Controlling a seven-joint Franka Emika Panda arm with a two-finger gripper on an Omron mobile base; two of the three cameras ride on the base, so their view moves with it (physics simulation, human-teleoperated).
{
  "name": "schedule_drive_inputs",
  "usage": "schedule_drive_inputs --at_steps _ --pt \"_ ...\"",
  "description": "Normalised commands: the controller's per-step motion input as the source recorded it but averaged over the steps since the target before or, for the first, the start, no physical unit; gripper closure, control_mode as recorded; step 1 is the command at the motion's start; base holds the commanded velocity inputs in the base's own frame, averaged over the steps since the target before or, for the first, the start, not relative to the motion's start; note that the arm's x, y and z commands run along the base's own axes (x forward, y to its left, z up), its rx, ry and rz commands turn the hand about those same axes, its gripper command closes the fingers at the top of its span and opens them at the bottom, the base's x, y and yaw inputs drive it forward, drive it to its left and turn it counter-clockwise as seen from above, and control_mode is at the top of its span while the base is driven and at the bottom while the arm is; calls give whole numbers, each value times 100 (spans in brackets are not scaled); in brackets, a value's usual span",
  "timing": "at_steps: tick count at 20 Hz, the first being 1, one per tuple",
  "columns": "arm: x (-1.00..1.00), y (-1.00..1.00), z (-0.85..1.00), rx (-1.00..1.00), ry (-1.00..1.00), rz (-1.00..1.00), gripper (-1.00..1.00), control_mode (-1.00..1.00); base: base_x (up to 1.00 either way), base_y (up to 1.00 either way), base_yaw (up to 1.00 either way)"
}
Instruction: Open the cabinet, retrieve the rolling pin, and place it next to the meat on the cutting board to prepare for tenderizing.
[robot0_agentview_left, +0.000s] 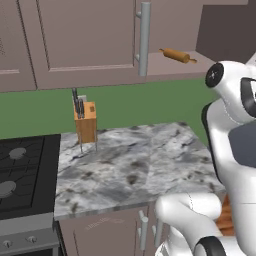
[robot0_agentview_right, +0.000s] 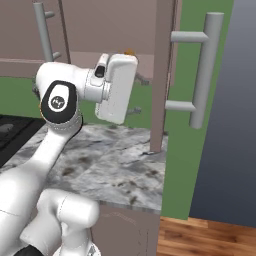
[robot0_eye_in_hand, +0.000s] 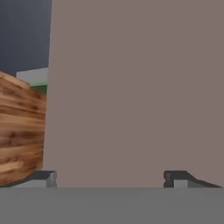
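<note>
The rolling pin (robot0_agentview_left: 177, 55) lies on the open cabinet's shelf, upper right of the left base view, right of the long handle (robot0_agentview_left: 144, 38). My end effector (robot0_eye_in_hand: 109, 178) stands wide and empty, its tips apart at the bottom of the hand view, facing the swung-out cabinet door (robot0_agentview_right: 164, 75). I'd judge I must clear that door edge, then approach the pin's middle squarely above the desk (robot0_agentview_left: 130, 165).
</note>
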Motion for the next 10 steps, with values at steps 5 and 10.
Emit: schedule_drive_inputs --at_steps 5,10 --pt "0 52 24 12 -12 0 -100 -100 0 0 0" --pt "0 48 37 22 -14 0 -100 -100 0 0 0"
